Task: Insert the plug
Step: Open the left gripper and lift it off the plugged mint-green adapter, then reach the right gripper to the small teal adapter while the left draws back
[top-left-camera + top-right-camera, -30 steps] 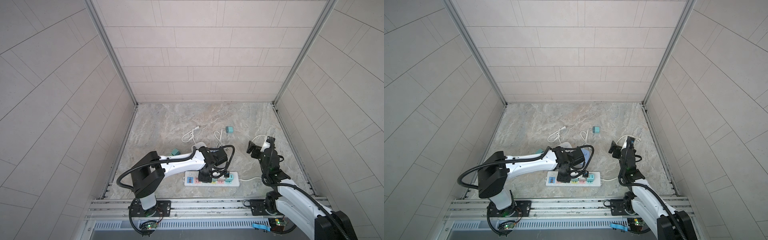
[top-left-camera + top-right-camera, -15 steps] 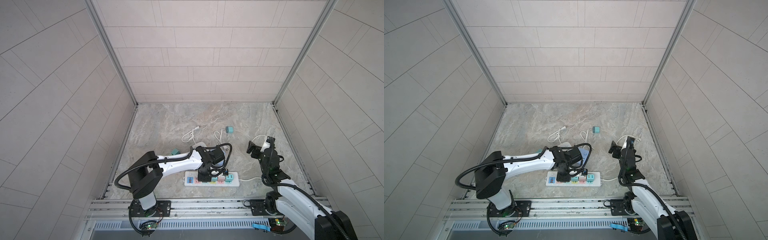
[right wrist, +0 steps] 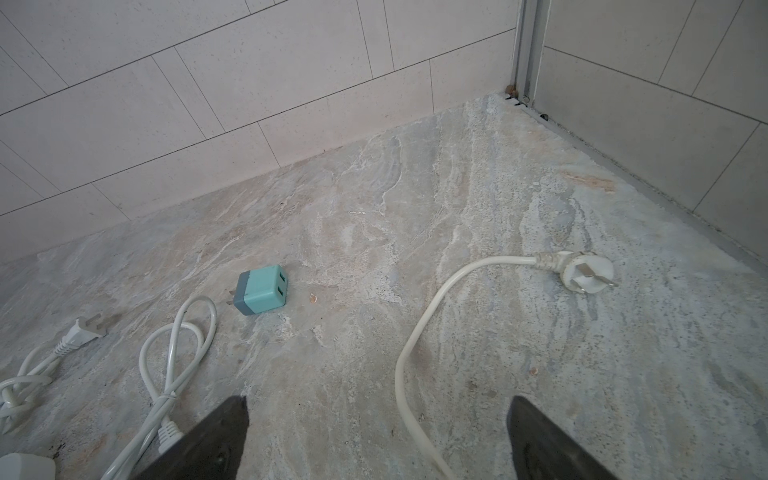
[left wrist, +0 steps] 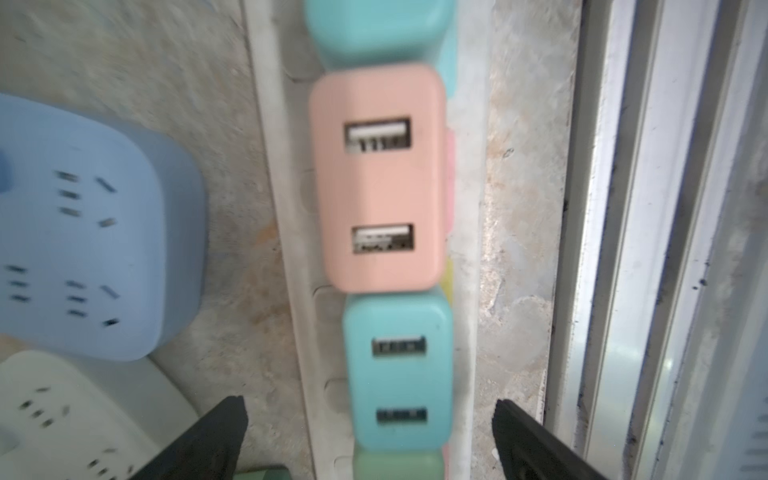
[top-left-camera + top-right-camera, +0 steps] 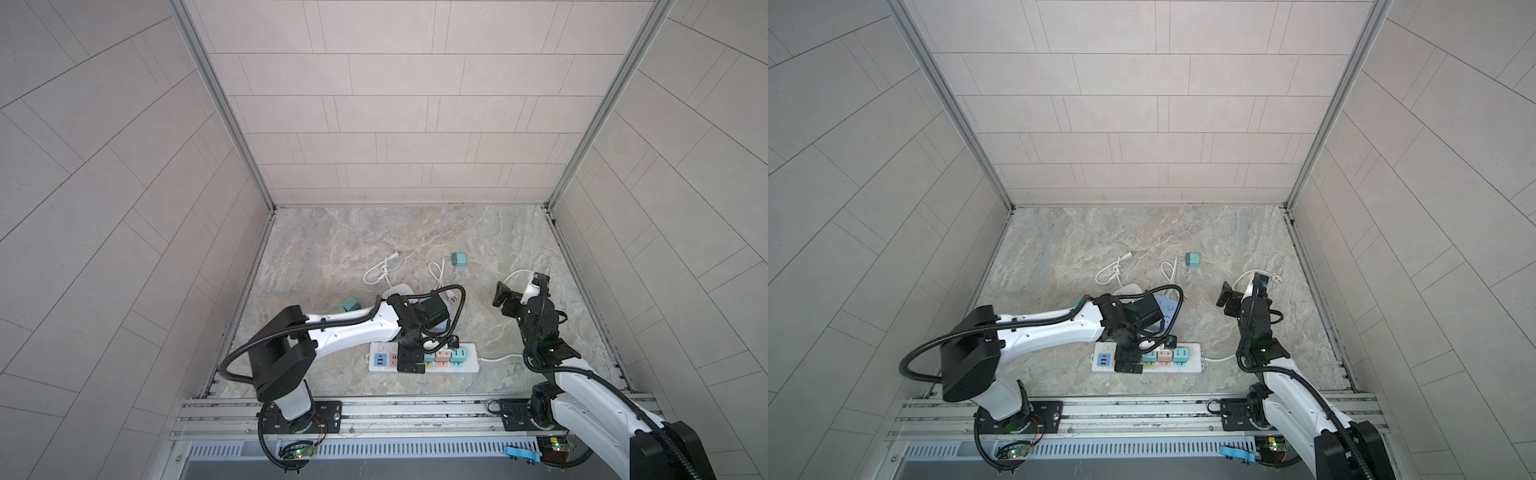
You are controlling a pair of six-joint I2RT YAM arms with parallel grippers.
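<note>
Left pincer (image 4: 368, 401) spread, pale green plug (image 4: 395, 466) seated in white strip (image 4: 300, 249)

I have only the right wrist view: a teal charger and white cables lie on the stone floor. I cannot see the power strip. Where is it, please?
Observer: The long white power strip lies near the aluminium front rail, under the left gripper.
Operator: Does that gripper hold a charger?
Observer: No, its jaws stand open and empty, one on each side of the strip.
Operator: Are any sockets used?
Observer: Yes, a pink cube charger is plugged in beside a teal cube charger.
</note>
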